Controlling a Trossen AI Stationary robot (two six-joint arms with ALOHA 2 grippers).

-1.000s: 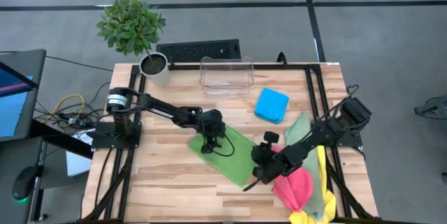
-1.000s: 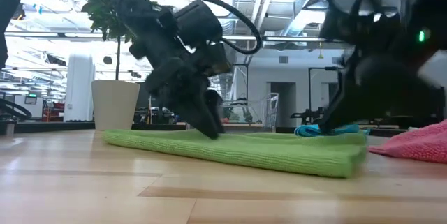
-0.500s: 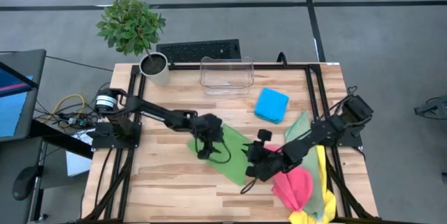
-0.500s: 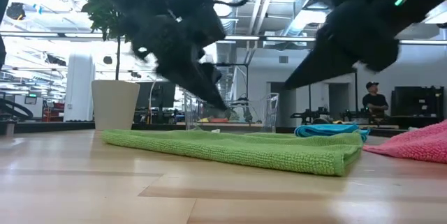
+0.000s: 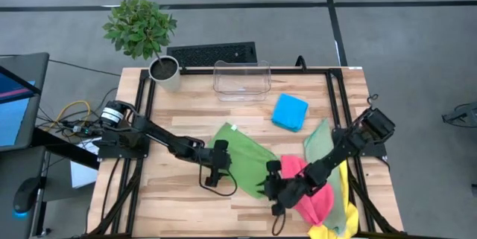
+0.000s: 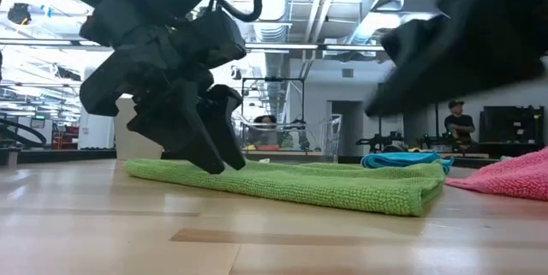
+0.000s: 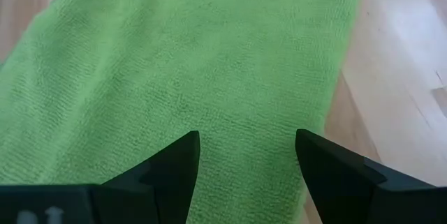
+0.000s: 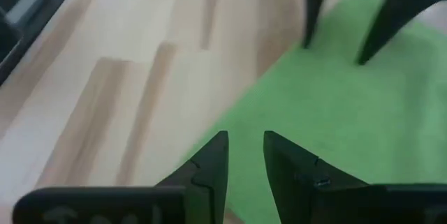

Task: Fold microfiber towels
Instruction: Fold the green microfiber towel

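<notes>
Green towel (image 5: 242,155) now lies unfolded wider; left jaws (image 5: 212,177) retreated toward 7 o'clock, open, empty; right jaws (image 5: 274,192) partly open, empty.

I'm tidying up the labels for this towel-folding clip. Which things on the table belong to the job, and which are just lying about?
Part of the job:
- bright green towel, spread between the left gripper and right gripper
- blue towel, folded
- pink towel
- pale green towel
- yellow towel

Just lying about:
- clear plastic bin
- potted plant
- keyboard
</notes>
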